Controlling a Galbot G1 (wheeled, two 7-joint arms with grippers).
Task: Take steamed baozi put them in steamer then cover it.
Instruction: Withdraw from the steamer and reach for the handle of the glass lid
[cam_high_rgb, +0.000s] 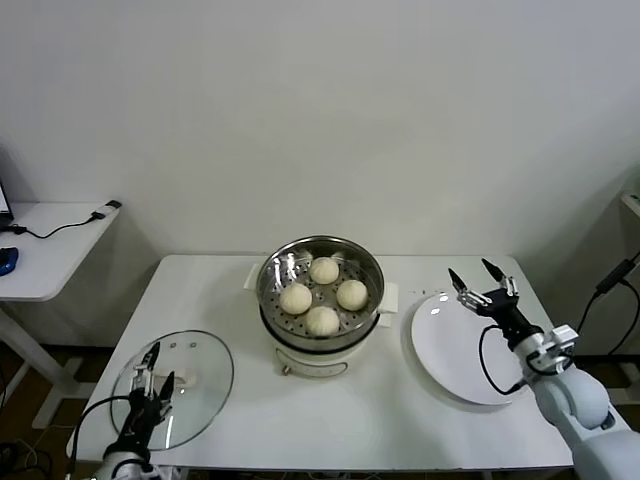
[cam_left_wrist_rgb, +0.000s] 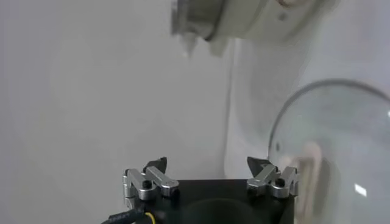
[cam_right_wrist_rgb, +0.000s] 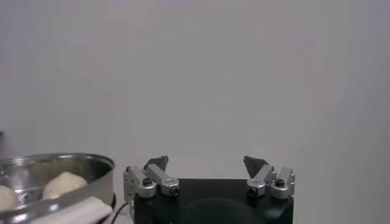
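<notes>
We see four smooth domed baozi (cam_high_rgb: 322, 295) in the uncovered shiny steamer (cam_high_rgb: 272, 300); its glass cover (cam_high_rgb: 205, 375) lies left, plate (cam_high_rgb: 450, 355) right. Left claw (cam_high_rgb: 153, 370) and right claw (cam_high_rgb: 481, 280) gape empty.

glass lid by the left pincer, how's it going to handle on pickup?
The glass lid lies flat on the table, so its thin rim probably gives little purchase; the small white handle looks like the safer grip. Glass is likely slick, fairly heavy and breakable. Held only at centre, it may tilt. The left pincer, open, hovers over it.
</notes>
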